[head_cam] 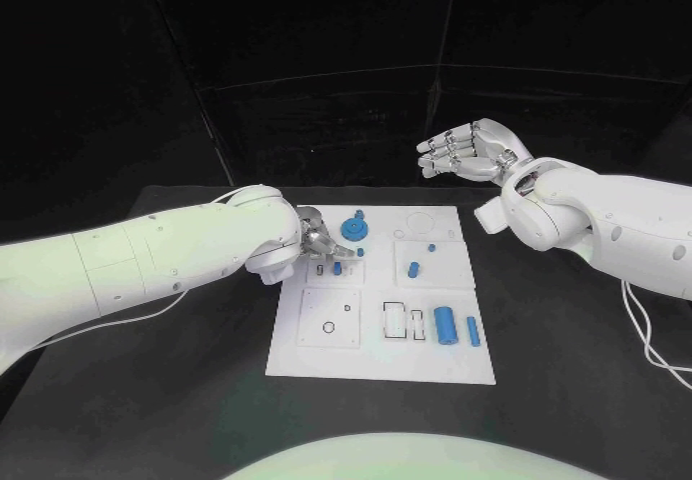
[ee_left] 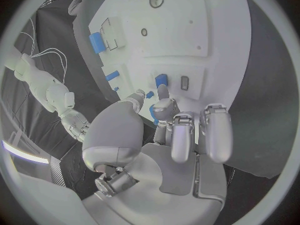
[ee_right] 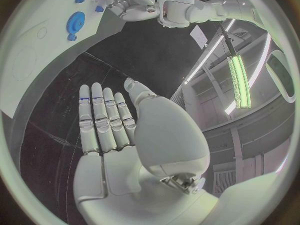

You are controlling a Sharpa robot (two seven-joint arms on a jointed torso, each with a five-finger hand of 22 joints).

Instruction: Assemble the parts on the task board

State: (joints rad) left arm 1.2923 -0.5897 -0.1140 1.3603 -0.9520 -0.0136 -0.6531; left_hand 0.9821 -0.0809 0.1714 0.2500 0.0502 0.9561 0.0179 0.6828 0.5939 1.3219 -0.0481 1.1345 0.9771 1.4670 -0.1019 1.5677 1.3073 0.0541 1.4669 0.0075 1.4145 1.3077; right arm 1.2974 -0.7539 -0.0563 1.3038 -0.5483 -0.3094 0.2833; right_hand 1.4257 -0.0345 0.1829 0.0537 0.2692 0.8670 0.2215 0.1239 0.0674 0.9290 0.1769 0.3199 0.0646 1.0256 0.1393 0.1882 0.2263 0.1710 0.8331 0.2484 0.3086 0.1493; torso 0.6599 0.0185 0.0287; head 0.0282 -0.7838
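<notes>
On the black table: white task board (head_cam: 433,360) lies flat mid-table, rectangular, split into panels with outlined recesses and small holes.
Board, far-left corner: blue round gear-like part (head_cam: 356,232) with a smaller blue piece (head_cam: 358,214) just beyond it; in the right wrist view the disc (ee_right: 75,21) shows a toothed edge.
Board, centre: short blue peg (head_cam: 414,269) lying by itself, a tiny blue piece (head_cam: 431,246) just beyond it.
Board, near-right: two blue cylinders lying side by side, the fatter one (head_cam: 447,321) next to a rectangular slot outline, the thinner one (head_cam: 473,331) just outside it.
Board, left edge: small blue part (head_cam: 338,268) right at the left hand's fingertips; left wrist view shows a blue block (ee_left: 162,79) beside a small rectangular slot, and another blue piece partly hidden behind the fingers (ee_left: 164,107).
Left hand (head_cam: 306,243): over the board's left edge, fingers curled down toward the surface; whether it pinches a part or just touches the board, cannot tell.
Right hand (head_cam: 464,148): raised, well off the board beyond its far-right corner, holding nothing, fingers extended close together, palm flat in the right wrist view (ee_right: 109,130).
</notes>
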